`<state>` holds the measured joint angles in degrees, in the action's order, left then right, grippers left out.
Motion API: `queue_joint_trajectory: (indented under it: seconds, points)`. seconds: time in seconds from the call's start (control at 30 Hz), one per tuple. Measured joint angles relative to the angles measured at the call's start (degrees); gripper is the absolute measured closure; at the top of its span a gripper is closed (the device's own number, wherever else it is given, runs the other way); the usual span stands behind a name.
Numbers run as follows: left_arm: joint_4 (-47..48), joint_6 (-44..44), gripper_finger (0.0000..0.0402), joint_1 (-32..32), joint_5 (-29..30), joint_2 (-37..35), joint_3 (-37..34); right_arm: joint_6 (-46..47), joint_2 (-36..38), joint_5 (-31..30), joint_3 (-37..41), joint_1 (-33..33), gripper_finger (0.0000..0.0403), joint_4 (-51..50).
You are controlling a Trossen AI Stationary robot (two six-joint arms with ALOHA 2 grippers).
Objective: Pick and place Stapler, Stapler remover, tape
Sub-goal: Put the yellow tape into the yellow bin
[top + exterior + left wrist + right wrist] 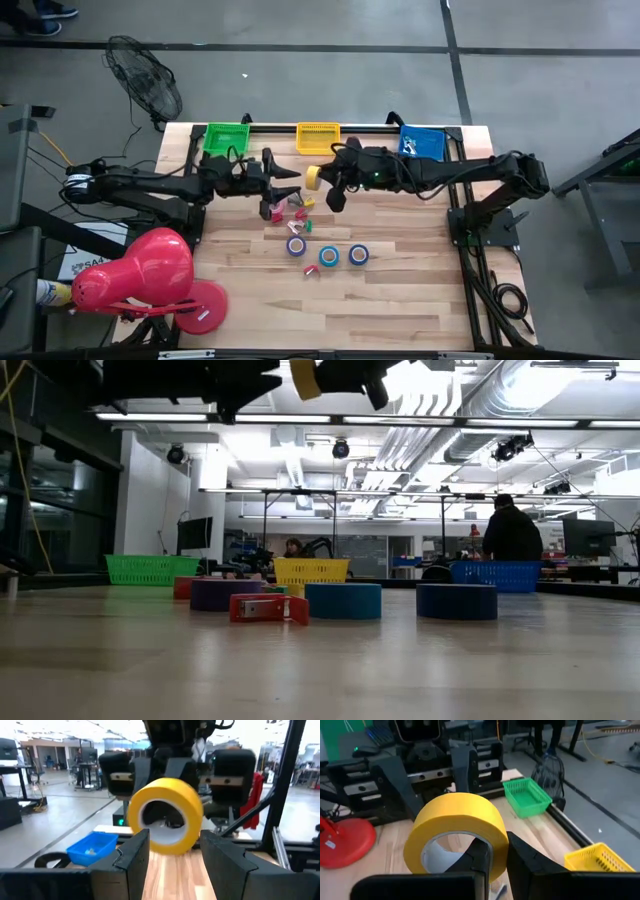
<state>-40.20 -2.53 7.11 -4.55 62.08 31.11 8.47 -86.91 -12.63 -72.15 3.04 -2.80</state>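
The right claw (pixel 322 182) pinched the yellow tape (pixel 313 177) by its wall, held above the tabletop (pixel 400 300) near the yellow basket (pixel 318 136). The left claw (pixel 288 184) faced it, fingers spread, just beside the roll.

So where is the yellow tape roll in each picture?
High view: yellow tape roll, near the middle, held in the right gripper.
Low view: top edge, above the table.
Left wrist view: centre.
Right wrist view: centre.
Shared landmark: green basket.
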Motion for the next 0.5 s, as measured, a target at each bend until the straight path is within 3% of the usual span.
queue_joint_trajectory:
  seconds: [0.27, 0.5]
  points:
    - [0.07, -0.45, 0.0229, 0.0, -0.64, 0.0, 2.14, 0.09, -1.2, 4.66, -0.01, 1.23, 0.0373, 5.47]
    - [0.34, -0.37, 0.0229, -0.02, -1.11, 0.0, 2.5, 0.53, -2.41, 4.94, 0.01, 1.42, 0.0373, 8.88]
